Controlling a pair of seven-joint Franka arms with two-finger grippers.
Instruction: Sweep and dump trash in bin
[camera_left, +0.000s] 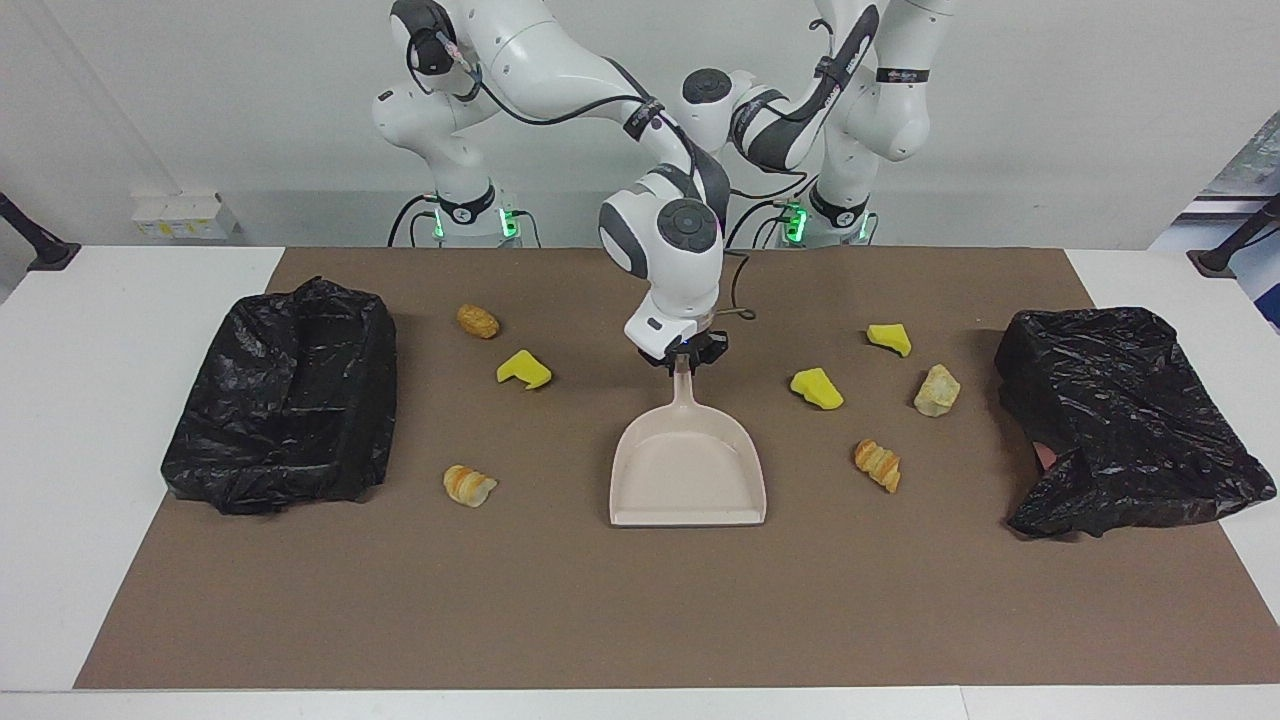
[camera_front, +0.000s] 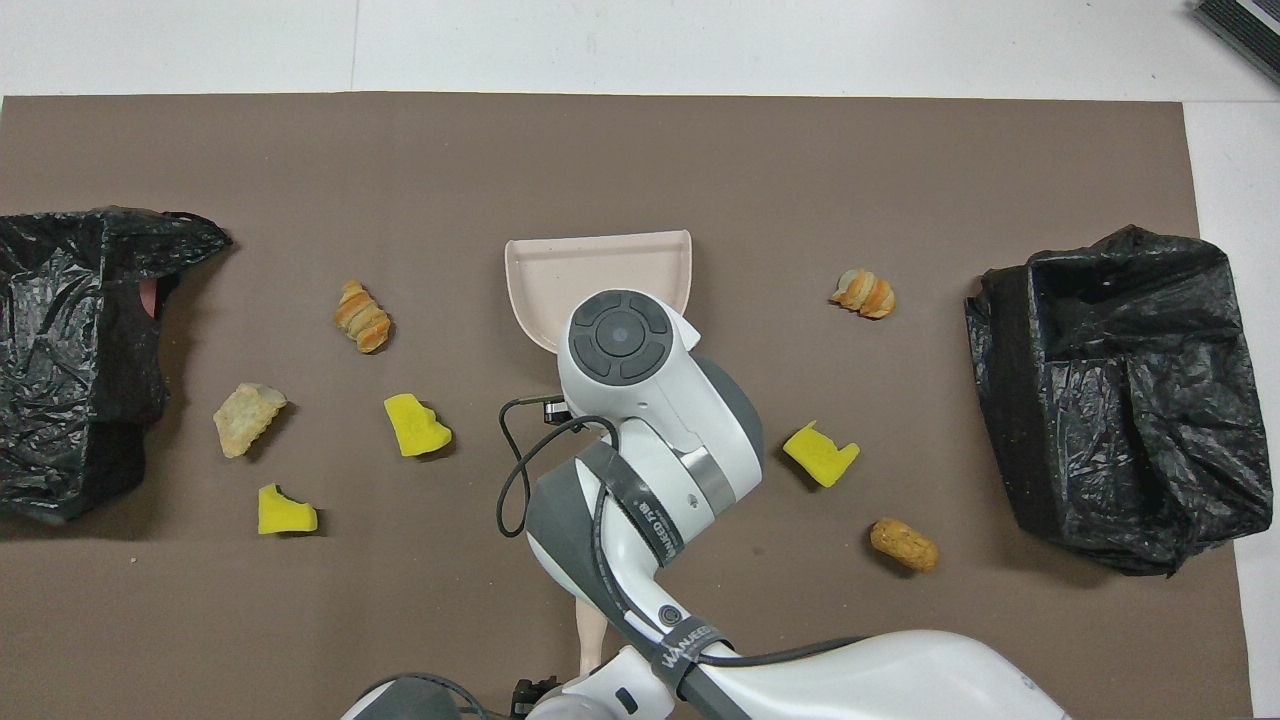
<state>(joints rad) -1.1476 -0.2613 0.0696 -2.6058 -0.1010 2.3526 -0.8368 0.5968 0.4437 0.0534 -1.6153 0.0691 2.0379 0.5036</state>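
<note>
The right gripper (camera_left: 684, 360) looks pinched shut on the dustpan handle (camera_left: 683, 385); it should lift gently and level.

Dustpan (camera_front: 600, 268) mid-mat (camera_front: 640, 150), scraps (camera_front: 417, 425) around

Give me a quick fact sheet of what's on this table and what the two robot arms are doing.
Surface: brown mat
Dustpan: beige dustpan at mid-table, mouth facing away from the robots
Right gripper: right gripper closed on the dustpan's handle
Left gripper: low over the table, partly visible at the bottom edge of the overhead view; starting to close
Trash: seven scraps on the mat, three yellow, four tan-orange
Bins: two black-bagged bins, one at each end
In dustpan: nothing
</note>
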